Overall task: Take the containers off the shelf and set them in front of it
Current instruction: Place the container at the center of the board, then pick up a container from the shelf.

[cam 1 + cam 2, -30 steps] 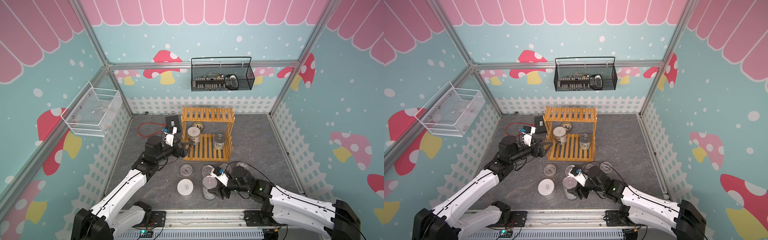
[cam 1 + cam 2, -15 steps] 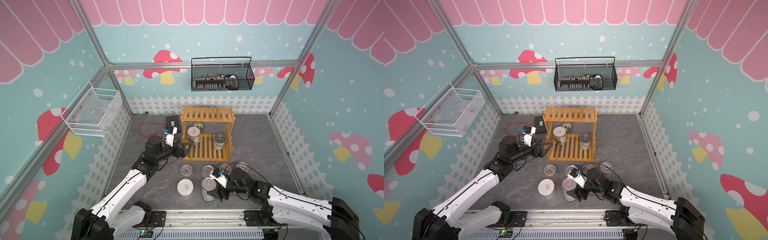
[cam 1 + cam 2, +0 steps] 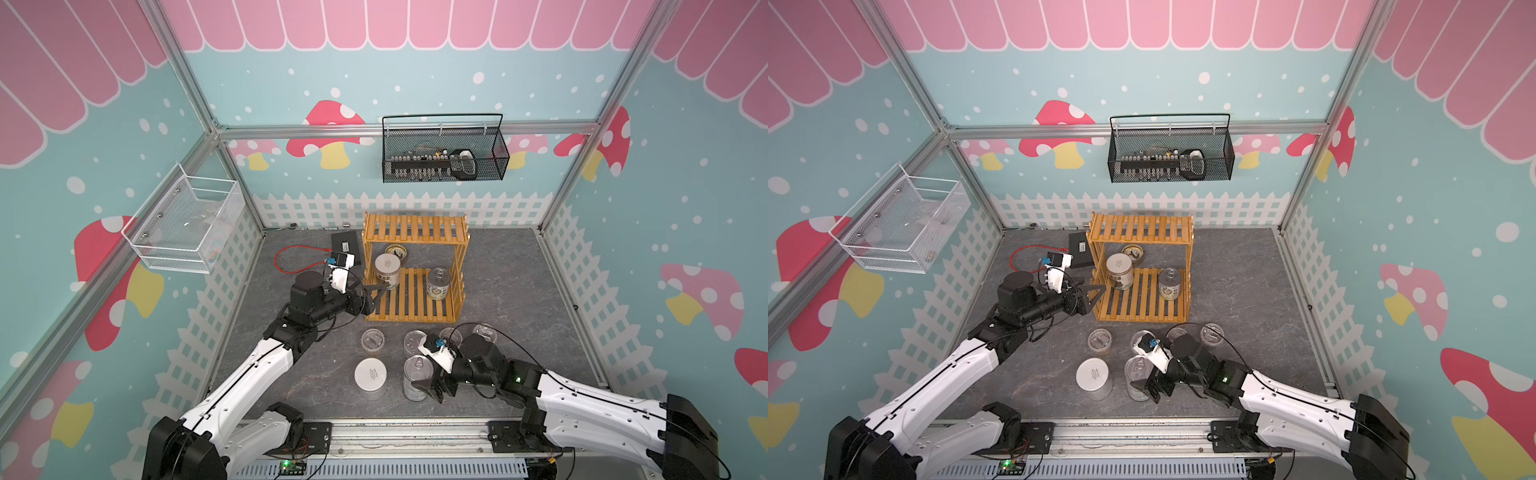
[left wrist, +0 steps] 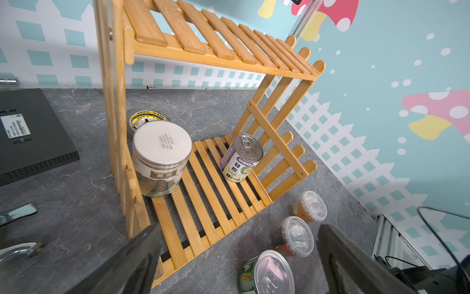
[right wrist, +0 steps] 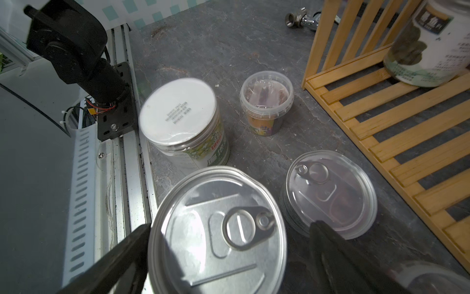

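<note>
The wooden shelf [image 3: 409, 309] [image 3: 1133, 309] holds a white-lidded can [image 3: 387, 270] [image 4: 162, 147] and a pull-tab tin [image 3: 438, 283] [image 4: 241, 157] on its lower tier. My left gripper [image 3: 380, 293] [image 4: 239, 257] is open and empty at that tier's front left corner, short of the can. In front of the shelf, another pull-tab tin [image 3: 417, 376] [image 5: 218, 229] stands on the floor between the fingers of my open right gripper [image 3: 428, 388] [image 5: 229, 229]; one finger is clear of it. Next to it stand a white-lidded can [image 3: 370, 376] [image 5: 178, 112], a clear-lidded tin [image 3: 415, 341] and clear tubs [image 3: 372, 340] [image 3: 484, 331].
A flat yellow-and-black round tin [image 3: 397, 251] lies on the floor under the shelf's top tier. A black box [image 3: 345, 243] with a red cable sits left of the shelf. A black wire basket [image 3: 444, 166] and a white mesh basket [image 3: 183, 232] hang on the walls.
My right gripper's jaws have spread wider around the pull-tab tin, which stays standing on the floor. The left arm has not moved.
</note>
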`<act>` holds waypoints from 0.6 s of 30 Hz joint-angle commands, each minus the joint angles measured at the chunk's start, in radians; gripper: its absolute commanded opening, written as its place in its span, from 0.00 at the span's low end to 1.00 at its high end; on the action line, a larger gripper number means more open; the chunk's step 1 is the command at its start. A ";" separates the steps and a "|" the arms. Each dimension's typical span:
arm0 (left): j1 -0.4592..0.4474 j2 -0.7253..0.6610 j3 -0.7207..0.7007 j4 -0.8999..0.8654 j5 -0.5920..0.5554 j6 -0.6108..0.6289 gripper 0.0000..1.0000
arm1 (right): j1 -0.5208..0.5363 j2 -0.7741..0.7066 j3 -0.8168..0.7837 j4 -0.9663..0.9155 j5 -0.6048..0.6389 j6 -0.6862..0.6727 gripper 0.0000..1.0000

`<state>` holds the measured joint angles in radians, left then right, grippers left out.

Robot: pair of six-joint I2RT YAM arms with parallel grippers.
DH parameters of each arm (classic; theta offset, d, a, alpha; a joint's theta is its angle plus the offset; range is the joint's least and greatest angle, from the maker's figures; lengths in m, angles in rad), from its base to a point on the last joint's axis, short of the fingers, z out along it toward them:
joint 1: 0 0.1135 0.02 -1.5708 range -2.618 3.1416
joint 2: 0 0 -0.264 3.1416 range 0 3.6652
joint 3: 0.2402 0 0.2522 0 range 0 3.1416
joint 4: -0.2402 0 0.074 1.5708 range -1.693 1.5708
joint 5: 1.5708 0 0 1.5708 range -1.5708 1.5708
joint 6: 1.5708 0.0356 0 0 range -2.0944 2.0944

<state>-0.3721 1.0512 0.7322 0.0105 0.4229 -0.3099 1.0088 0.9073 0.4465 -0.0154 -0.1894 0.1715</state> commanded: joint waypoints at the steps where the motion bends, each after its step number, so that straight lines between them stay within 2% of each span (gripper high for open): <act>1: 0.007 -0.008 0.021 -0.016 0.007 0.015 0.99 | 0.007 -0.029 0.072 -0.011 0.034 -0.054 0.99; 7: 0.007 -0.007 0.024 -0.018 0.007 0.015 0.99 | 0.005 0.014 0.137 -0.039 0.093 -0.115 0.99; 13: 0.007 -0.003 0.030 -0.020 0.011 0.014 0.99 | -0.017 0.108 0.198 -0.009 0.239 -0.124 0.99; 18: 0.006 -0.003 0.033 -0.019 0.013 0.015 0.99 | -0.135 0.212 0.229 0.127 0.164 -0.099 0.99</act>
<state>-0.3721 1.0512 0.7380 0.0002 0.4232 -0.3099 0.9199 1.0786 0.6426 0.0166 -0.0189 0.0673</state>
